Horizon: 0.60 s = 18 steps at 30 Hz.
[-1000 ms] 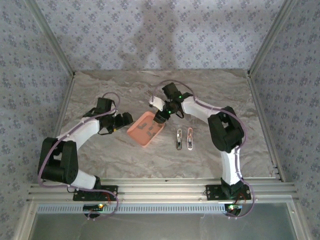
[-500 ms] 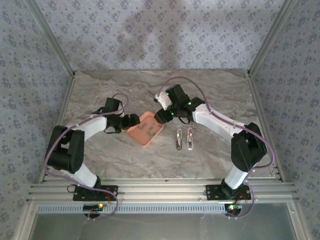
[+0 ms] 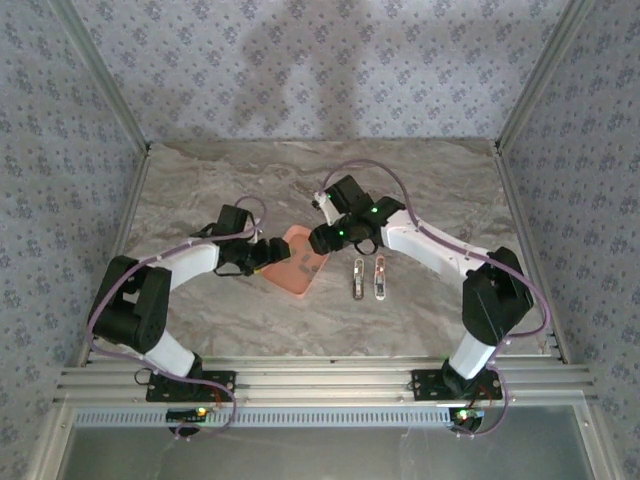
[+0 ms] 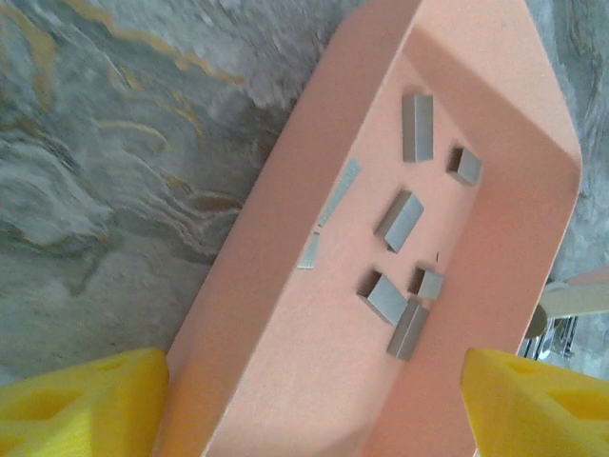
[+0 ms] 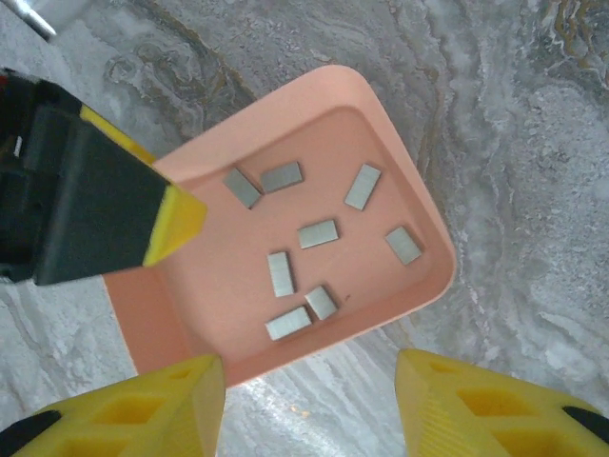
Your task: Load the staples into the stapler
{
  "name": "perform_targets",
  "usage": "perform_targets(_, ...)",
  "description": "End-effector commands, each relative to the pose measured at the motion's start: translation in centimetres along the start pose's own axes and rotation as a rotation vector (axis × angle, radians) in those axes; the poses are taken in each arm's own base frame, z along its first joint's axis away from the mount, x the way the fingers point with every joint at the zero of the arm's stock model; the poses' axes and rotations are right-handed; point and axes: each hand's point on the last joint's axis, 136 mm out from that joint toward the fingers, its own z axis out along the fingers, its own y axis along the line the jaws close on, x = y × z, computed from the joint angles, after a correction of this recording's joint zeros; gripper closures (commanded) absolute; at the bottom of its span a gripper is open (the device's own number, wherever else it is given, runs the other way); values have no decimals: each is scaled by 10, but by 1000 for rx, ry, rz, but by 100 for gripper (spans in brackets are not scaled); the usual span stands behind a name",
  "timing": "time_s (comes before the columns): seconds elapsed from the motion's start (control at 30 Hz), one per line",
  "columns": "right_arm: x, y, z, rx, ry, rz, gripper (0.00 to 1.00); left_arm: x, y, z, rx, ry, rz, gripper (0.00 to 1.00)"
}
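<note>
Since the earlier frames the left arm has reached forward and to the right. This has brought the left gripper (image 3: 262,254) up to the tray, which has slid a little to the right and turned. The right arm's elbow has swung outward, while the right gripper (image 3: 321,240) has kept its place over the tray's far end.

Two small staplers (image 3: 380,277), one dark and one pale pink and white, lie nearest on the grey-veined, marble-patterned table (image 3: 250,320). They are to the right of the tray and apart from it. They show as two slim bars side by side, with bare table between them.

Just beyond is one salmon-orange rectangular plastic tray (image 3: 298,275). It holds eight staples (image 5: 318,233), small grey metal strips scattered loose over its floor.

The left gripper's two yellow-tipped fingers (image 4: 86,405) stand wide apart, at the tray's near end. One of them is over the inside of the tray. Whether they clamp the tray cannot be told.

Farther on, the right gripper's yellow fingertips (image 5: 143,409) are parted with nothing between them. They hang above the tray's rim and the bare table, touching nothing. One black, yellow-tipped finger of the left gripper shows at the tray's opposite end in the right wrist view.
</note>
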Motion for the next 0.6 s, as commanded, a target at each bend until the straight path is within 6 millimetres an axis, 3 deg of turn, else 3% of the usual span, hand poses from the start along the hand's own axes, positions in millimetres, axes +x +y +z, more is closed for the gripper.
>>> perform_targets(0.0,2,6,0,25,46,24,49,3,-11,-8,49,-20,1,19)
perform_targets(0.13,10,14,8,34,134,-62,51,-2,-3,-27,17,-102,-23,17)
perform_targets(0.33,19,20,29,109,273,-187,51,-18,29,-67,-39,-299,-138,15)
perform_targets(0.57,27,22,60,143,383,-208,52,-17,64,-94,-166,-442,-226,14)
